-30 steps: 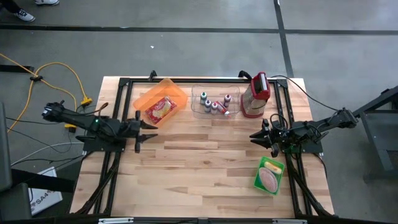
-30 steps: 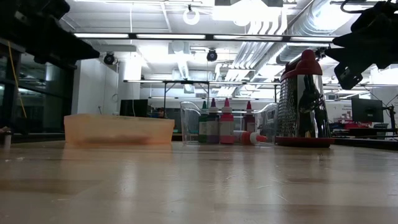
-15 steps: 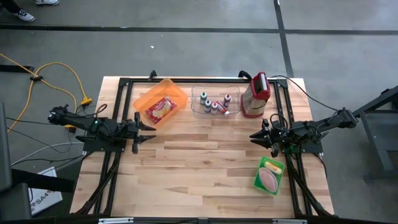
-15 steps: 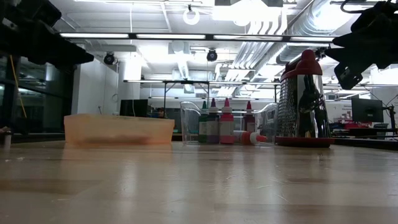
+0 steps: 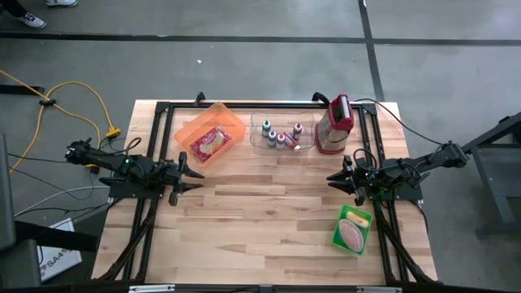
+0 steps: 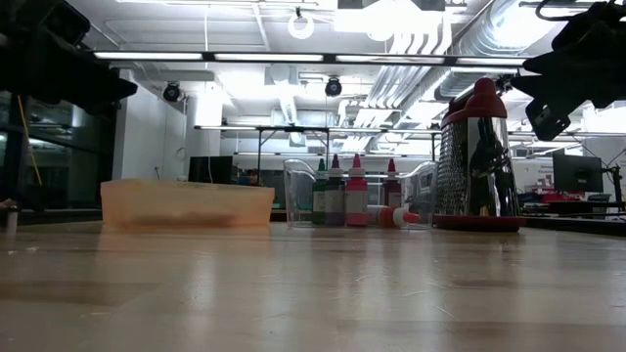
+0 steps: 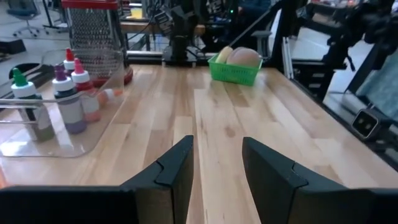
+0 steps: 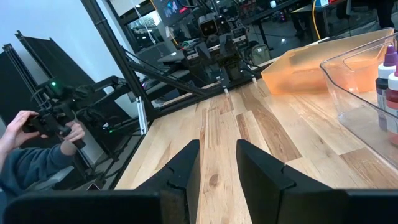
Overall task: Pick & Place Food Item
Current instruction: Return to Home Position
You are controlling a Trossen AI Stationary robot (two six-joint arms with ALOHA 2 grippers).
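While both arms were held well above the table at opposite sides of the pale wooden plank table (image 5: 260, 220), the layout was noted from the high view.

- Left gripper (image 5: 192, 172): centre-left of frame, just below the translucent orange plastic bin (image 5: 230, 119) and apart from it. Its fingers were parted to a moderate gap with nothing between them.
- Right gripper (image 5: 334, 180): centre-right, pointing inward. Its fingers were likewise parted and empty.
- Red popcorn bag (image 5: 209, 144): lay flat inside the orange bin, upper left of the table.
- Small green mesh bin (image 5: 336, 233): lower right, just below the right arm. It held a pinkish-brown solid oval food item; a yellowish elongated piece beside it could not be identified.
- Clear plastic tray (image 5: 257, 140) of small coloured-cap bottles (image 5: 281, 138) and a steel box grater with red handle (image 5: 334, 124): stood side by side along the table's upper edge.
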